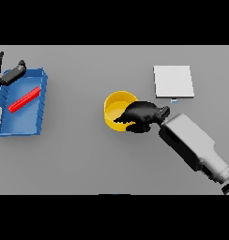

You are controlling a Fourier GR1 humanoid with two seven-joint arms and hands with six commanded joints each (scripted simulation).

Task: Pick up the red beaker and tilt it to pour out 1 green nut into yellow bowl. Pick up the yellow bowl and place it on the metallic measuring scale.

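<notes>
Bowl (117, 108) under right hand (141, 116), fingers curled over its right rim, gripping. Scale (173, 81) near, upper right. Left hand (9, 72) spread over blue tray (36, 123).

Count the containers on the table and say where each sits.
2. The yellow bowl sits mid-table under the right hand, left of the scale. The blue tray lies at the left edge by the left hand, holding a red object.

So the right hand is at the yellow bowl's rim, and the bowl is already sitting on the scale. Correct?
Not quite. The head view shows the right hand at the yellow bowl's rim, but the bowl sits on the grey table, left of the scale and apart from it.
</notes>
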